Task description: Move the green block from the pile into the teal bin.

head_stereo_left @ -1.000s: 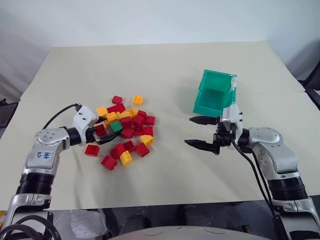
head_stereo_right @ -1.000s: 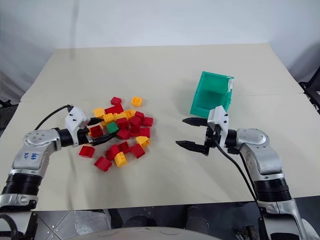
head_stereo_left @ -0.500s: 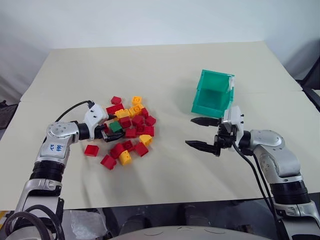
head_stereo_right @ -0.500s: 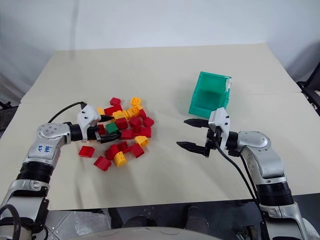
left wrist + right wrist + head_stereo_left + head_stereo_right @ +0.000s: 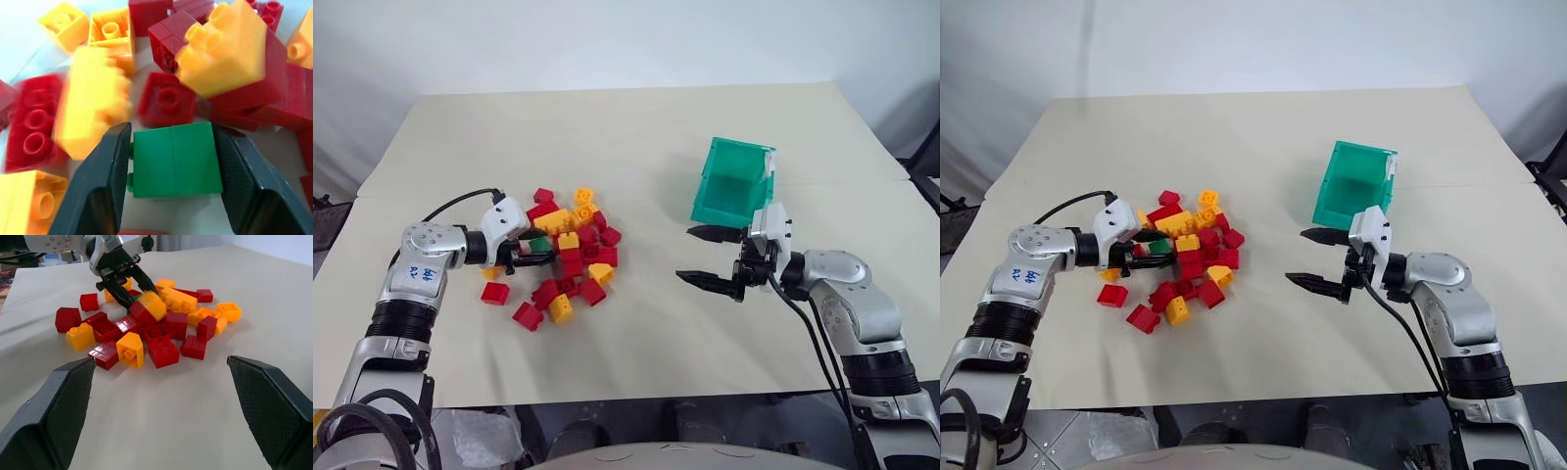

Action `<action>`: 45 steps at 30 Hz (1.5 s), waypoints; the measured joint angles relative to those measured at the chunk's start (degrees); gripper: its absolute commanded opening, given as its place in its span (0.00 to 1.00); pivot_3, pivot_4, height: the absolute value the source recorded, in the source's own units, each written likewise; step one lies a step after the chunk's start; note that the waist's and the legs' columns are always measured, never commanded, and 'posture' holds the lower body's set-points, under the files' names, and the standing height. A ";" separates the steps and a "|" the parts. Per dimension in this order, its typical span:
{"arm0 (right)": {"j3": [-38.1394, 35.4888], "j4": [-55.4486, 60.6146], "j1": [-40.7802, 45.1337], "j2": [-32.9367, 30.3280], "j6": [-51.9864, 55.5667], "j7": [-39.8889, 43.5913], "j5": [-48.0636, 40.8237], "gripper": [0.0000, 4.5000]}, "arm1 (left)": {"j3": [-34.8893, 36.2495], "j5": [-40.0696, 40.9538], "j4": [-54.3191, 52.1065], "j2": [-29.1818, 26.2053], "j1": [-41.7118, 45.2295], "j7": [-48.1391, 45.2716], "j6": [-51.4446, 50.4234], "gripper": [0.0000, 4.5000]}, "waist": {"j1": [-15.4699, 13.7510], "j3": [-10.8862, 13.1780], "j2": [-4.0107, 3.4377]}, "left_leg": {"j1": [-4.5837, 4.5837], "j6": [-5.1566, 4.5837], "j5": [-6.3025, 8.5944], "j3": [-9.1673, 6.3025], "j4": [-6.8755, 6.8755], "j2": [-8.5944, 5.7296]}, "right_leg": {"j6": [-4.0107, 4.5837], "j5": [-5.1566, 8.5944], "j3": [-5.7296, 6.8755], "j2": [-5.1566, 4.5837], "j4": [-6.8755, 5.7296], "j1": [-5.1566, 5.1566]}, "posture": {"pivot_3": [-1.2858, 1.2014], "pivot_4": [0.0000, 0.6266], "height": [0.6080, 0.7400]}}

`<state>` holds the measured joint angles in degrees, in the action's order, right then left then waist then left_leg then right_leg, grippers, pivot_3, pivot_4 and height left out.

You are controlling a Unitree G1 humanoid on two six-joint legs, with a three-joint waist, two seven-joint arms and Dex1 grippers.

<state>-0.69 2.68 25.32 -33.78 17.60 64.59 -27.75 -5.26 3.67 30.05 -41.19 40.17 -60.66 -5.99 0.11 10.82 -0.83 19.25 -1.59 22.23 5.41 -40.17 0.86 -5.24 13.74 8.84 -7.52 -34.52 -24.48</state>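
The left gripper (image 5: 172,169) has advanced into the pile (image 5: 566,257), and its fingers (image 5: 100,188) have closed from wide apart onto both sides of the green block (image 5: 173,165). Yellow and red bricks beside the green block have been pushed aside.

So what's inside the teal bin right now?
The teal bin looks empty: bare teal inner walls and floor show. Its near front wall hides a strip of the floor. The green block sits between the left gripper's jaws at the pile.
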 measured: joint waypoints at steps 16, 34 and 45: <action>-0.81 0.08 -1.19 0.00 -0.15 -1.73 -0.05 1.00 | 2.72 5.46 -9.22 -4.25 3.91 -7.12 -14.17 0.47 | 0.05 0.11 0.18 | 0.49 -0.01 -0.01 -0.06 -0.05 0.00 | -0.01 0.00 0.13 0.02 0.09 -0.32 | 0.52 0.24 1.00; -6.95 5.87 -7.77 -7.90 3.00 0.62 -4.56 1.00 | -10.00 3.66 -7.88 19.00 15.29 -3.23 -10.05 0.47 | -1.65 0.16 0.26 | 1.07 -0.19 -0.01 -0.07 -0.85 -0.32 | -0.47 -0.38 0.25 0.15 0.58 -0.10 | 0.52 0.24 1.00; -10.15 11.04 -12.84 -8.40 5.49 -3.70 -5.81 1.00 | -17.17 -6.10 12.38 32.76 18.37 1.20 4.51 0.47 | -1.66 0.17 0.27 | 1.08 -0.23 0.00 -0.08 -0.83 -0.26 | -0.47 -0.41 0.28 0.14 0.64 -0.09 | 0.52 0.24 1.00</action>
<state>-10.84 13.72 12.48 -42.18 23.09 60.90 -33.56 -22.44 -2.43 42.43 -8.42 58.53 -59.47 -1.48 -1.55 10.99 -0.55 20.33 -1.82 22.24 5.34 -41.00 0.60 -5.71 13.33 9.12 -7.38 -33.88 -24.57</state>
